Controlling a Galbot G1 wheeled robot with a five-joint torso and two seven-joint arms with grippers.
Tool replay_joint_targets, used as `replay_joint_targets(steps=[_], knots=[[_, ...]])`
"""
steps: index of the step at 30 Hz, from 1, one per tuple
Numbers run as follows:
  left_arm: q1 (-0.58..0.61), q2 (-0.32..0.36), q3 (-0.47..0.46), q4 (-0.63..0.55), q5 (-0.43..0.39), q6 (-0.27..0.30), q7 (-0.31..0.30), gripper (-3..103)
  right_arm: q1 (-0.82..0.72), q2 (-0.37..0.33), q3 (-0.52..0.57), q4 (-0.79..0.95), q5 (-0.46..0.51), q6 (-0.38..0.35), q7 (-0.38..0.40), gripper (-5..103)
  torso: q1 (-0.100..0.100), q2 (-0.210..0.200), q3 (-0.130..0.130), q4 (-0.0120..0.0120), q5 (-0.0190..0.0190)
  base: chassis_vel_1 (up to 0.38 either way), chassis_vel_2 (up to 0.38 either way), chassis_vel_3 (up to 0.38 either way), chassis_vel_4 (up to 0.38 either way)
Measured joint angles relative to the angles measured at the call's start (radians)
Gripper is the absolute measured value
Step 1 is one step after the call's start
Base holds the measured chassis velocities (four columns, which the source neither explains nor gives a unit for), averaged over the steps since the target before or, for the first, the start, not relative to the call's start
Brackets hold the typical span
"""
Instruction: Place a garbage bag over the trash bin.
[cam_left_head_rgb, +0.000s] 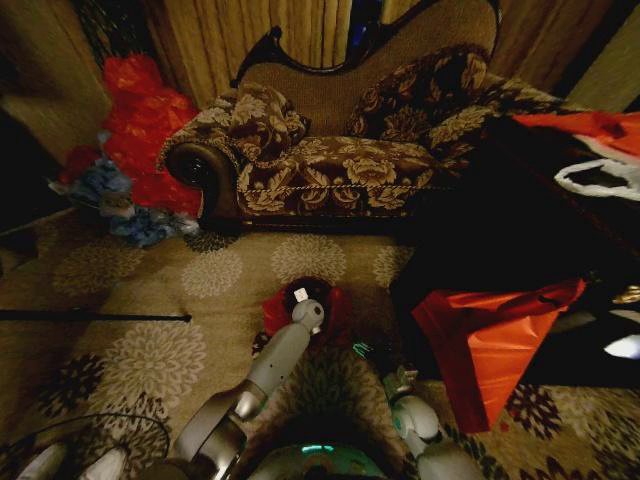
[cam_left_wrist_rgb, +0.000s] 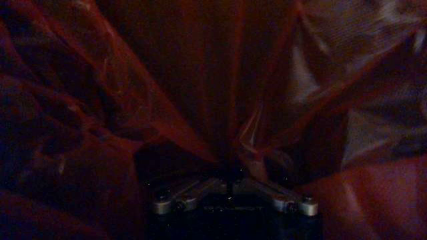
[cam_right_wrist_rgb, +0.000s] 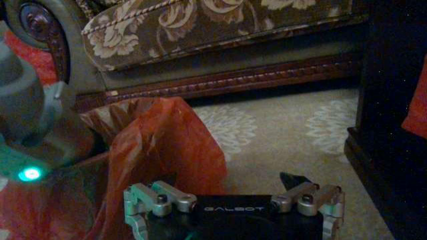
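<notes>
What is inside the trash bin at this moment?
The left gripper reaches down into the trash bin, jaws shut on the red garbage bag film that lines it. The bin's bottom is covered by the film.

Grey jointed arms, green lights, silver-knuckled black tool (cam_right_wrist_rgb: 233, 212)

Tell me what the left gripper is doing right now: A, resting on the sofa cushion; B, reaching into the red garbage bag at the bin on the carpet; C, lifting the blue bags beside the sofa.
B: the left gripper is down in the garbage bag, whose red film gathers around it in the wrist view.
</notes>
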Motion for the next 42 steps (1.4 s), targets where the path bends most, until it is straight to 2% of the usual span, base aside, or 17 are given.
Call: replay_joint_targets(steps=[10, 13, 18, 21, 23, 25, 28, 29, 32, 33, 35, 36, 37, 38, 40, 41, 42], knots=[[-0.008, -0.022, -0.025, 0.053, 0.012, -0.002, 0.034, 0, -0.011, 0.008, -0.002, 0.006, -0.012, 0.002, -0.004, 100, 0.0, 0.0, -0.001, 0.0, 0.0001, 0.0, 0.0, 0.0, 0.0], [-0.001, -0.011, -0.027, 0.028, 0.013, -0.002, 0.044, 0, -0.012, 0.008, -0.002, 0.01, -0.015, 0.002, -0.004, 100, 0.0, 0.0, 0.0, -0.0004, -0.0005, 0.0, 0.0, 0.0, 0.0], [0.037, 0.05, -0.026, -0.102, 0.017, 0.006, 0.071, -1, -0.015, 0.01, -0.002, 0.024, -0.019, 0.001, -0.003, 100, 0.0, 0.0, 0.0, 0.0, -0.0003, 0.0, 0.0, 0.0, 0.0], [0.082, 0.115, -0.023, -0.225, 0.037, -0.021, 0.141, 15, -0.023, 0.01, -0.002, 0.039, -0.024, 0.001, 0.0, 100, 0.0, 0.0, 0.0, 0.0001, 0.0, 0.0, 0.0, 0.0, 0.0], [0.094, 0.129, -0.023, -0.26, 0.039, -0.028, 0.151, 15, -0.027, 0.01, -0.002, 0.043, -0.026, 0.001, 0.001, 100, 0.0, 0.0, 0.0, 0.0002, -0.0002, 0.0, 0.0, 0.0, 0.0], [0.108, 0.143, -0.024, -0.3, 0.042, -0.034, 0.164, 20, -0.032, 0.01, -0.001, 0.048, -0.029, 0.001, 0.001, 100, 0.0, 0.0, 0.0, 0.0, -0.0002, 0.0, 0.0, 0.0, 0.0], [0.145, 0.175, -0.027, -0.415, 0.052, -0.049, 0.199, 36, -0.046, 0.01, -0.002, 0.066, -0.038, 0.001, 0.004, 100, 0.0, 0.0, 0.0, -0.0001, -0.0003, 0.0, 0.0, 0.0, 0.0], [0.145, 0.175, -0.027, -0.415, 0.052, -0.049, 0.199, 36, -0.046, 0.01, -0.002, 0.066, -0.038, 0.001, 0.004, 100, 0.0, 0.0, 0.0, -0.0001, -0.0003, 0.0, 0.0, 0.0, 0.0], [0.218, 0.242, -0.028, -0.6, 0.042, -0.049, 0.256, 53, -0.067, 0.009, -0.002, 0.111, -0.048, 0.001, 0.016, 100, 0.0, 0.0, 0.0, 0.0, -0.0004, 0.0, 0.0, 0.0, 0.0], [0.218, 0.242, -0.028, -0.6, 0.042, -0.049, 0.256, 53, -0.067, 0.009, -0.002, 0.111, -0.048, 0.001, 0.016, 100, 0.0, 0.0, 0.0, 0.0, -0.0004, 0.0, 0.0, 0.0, 0.0], [0.283, 0.298, -0.046, -0.743, 0.049, -0.049, 0.295, 64, -0.087, 0.009, 0.003, 0.158, -0.055, 0.001, 0.034, 100, 0.0, 0.0, 0.0, -0.0002, -0.0003, 0.0, 0.0, 0.0, 0.0], [0.329, 0.332, -0.065, -0.819, 0.078, -0.048, 0.325, 69, -0.102, 0.01, 0.009, 0.187, -0.057, 0.002, 0.043, 100, 0.0, 0.0, 0.0, -0.0001, -0.0001, 0.0, 0.0, 0.0, 0.0], [0.329, 0.332, -0.065, -0.819, 0.078, -0.048, 0.325, 69, -0.102, 0.01, 0.009, 0.187, -0.057, 0.002, 0.043, 100, 0.0, 0.0, 0.0, -0.0001, -0.0001, 0.0, 0.0, 0.0, 0.0], [0.372, 0.367, -0.084, -0.874, 0.137, -0.05, 0.354, 74, -0.118, 0.011, 0.013, 0.215, -0.06, 0.002, 0.053, 100, 0.0, 0.0, 0.0, -0.0002, -0.0003, 0.0, 0.0, 0.0, 0.0], [0.497, 0.459, -0.134, -0.957, 0.368, -0.097, 0.442, 80, -0.162, 0.019, 0.025, 0.278, -0.069, 0.002, 0.072, 100, 0.0, 0.0, 0.0, -0.0001, -0.0001, 0.0, 0.0, 0.0, 0.0], [0.497, 0.459, -0.134, -0.957, 0.368, -0.097, 0.442, 80, -0.162, 0.019, 0.025, 0.278, -0.069, 0.002, 0.072, 100, 0.0, 0.0, 0.0, -0.0001, -0.0001, 0.0, 0.0, 0.0, 0.0], [0.562, 0.494, -0.156, -0.98, 0.475, -0.124, 0.475, 85, -0.181, 0.023, 0.03, 0.303, -0.074, 0.003, 0.08, 100, 0.0, 0.0, 0.0, 0.0002, -0.0008, 0.0, 0.0, 0.0, 0.0]])
